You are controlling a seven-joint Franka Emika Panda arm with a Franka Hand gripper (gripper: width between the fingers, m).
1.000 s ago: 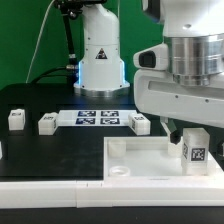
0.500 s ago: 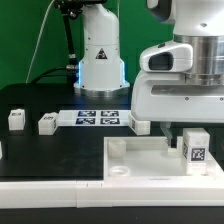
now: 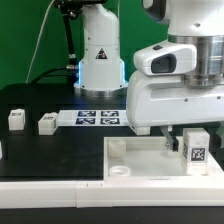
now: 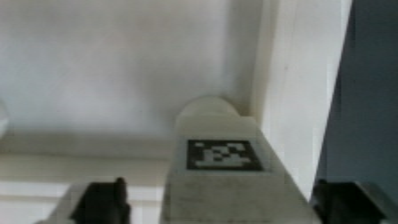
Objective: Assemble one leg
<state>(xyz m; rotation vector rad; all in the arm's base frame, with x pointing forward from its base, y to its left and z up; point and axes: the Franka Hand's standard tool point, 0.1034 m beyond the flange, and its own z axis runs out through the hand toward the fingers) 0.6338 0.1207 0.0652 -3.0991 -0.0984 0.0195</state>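
Observation:
A leg [image 3: 197,150], a small white block with a square tag, stands upright on the right part of the large white panel [image 3: 130,160]. My gripper [image 3: 188,138] hangs right over it. In the wrist view the leg [image 4: 221,150] sits between my gripper's [image 4: 222,203] two dark fingers [image 4: 107,200]. One finger stands apart from the leg with a visible gap; the other is close to its side. The jaws are open around the leg.
Two more legs [image 3: 15,119] [image 3: 46,124] lie on the black table at the exterior view's left; another [image 3: 140,124] shows partly behind my gripper. The marker board [image 3: 98,118] lies in front of the arm's base [image 3: 100,60]. The panel has raised corner sockets [image 3: 118,148].
My gripper's body has turned in place over the panel. The leg on the panel has stayed in place.

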